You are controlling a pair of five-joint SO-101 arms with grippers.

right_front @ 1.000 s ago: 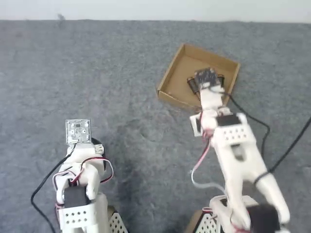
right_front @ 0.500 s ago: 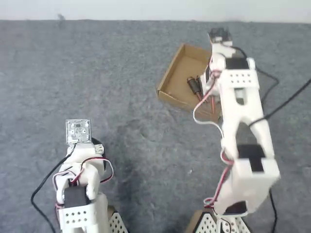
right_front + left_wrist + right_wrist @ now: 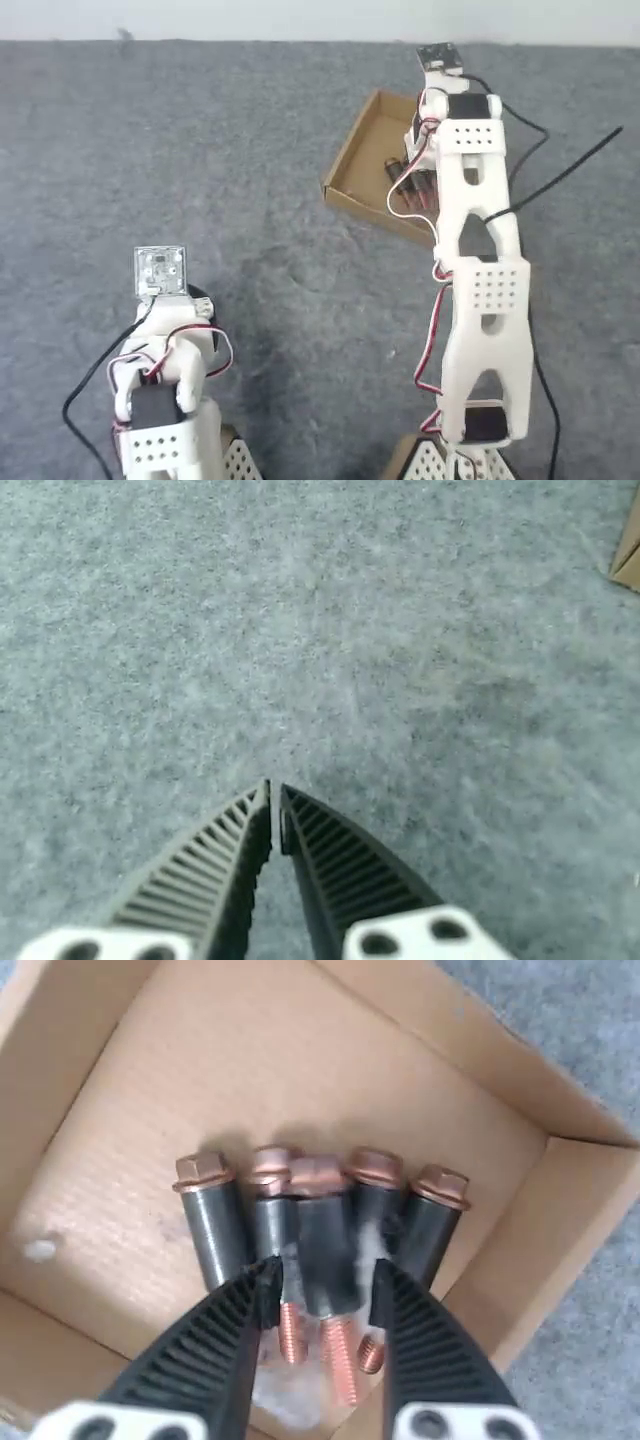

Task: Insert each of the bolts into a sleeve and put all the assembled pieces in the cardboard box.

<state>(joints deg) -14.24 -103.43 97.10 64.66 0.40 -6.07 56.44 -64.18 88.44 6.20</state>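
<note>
The cardboard box (image 3: 560, 1110) holds several assembled pieces, each a copper-headed bolt in a dark sleeve, lying side by side. My right gripper (image 3: 324, 1268) hangs open just above them. Its fingers straddle the middle piece (image 3: 322, 1215), which rests on top of its neighbours with a small gap on each side. In the high view the right arm (image 3: 470, 150) stretches over the box (image 3: 365, 140) and covers most of the pieces (image 3: 398, 172). My left gripper (image 3: 272, 792) is shut with nothing in it, above bare grey carpet. The left arm (image 3: 160, 330) sits at the near left.
Grey carpet (image 3: 200, 150) covers the whole table. A corner of the box (image 3: 630, 555) shows in the left wrist view, far from that gripper. Cables (image 3: 560, 170) trail beside the right arm. A pale wall edge (image 3: 300, 20) runs along the far side.
The right arm has stretched forward over the box, so its wrist now sits past the far rim. The left arm has not moved.
</note>
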